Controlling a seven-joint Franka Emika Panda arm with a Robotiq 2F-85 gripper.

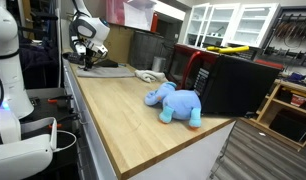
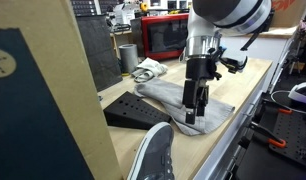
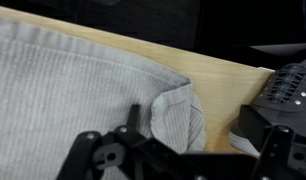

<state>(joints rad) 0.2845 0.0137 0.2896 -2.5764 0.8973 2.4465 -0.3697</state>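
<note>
A grey ribbed cloth [image 2: 165, 93] lies spread on the wooden table [image 1: 123, 115], seen in both exterior views and filling the left of the wrist view [image 3: 63, 75]. One corner [image 3: 175, 115] is folded back onto itself. My gripper [image 2: 190, 117] points down at a slant just above that folded corner, at the cloth's near edge. Its fingers stand apart with nothing between them; in the wrist view the gripper [image 3: 203, 128] straddles the fold. At the table's far end the same gripper [image 1: 90, 58] hangs over the cloth [image 1: 105, 68].
A black wedge-shaped block [image 2: 133, 108] lies beside the cloth. A grey shoe [image 2: 153, 150] sits in front of it. Farther off are a blue plush elephant [image 1: 176, 103], a black microwave [image 1: 231, 82], a metal cup [image 2: 127, 57] and cables [image 2: 146, 70].
</note>
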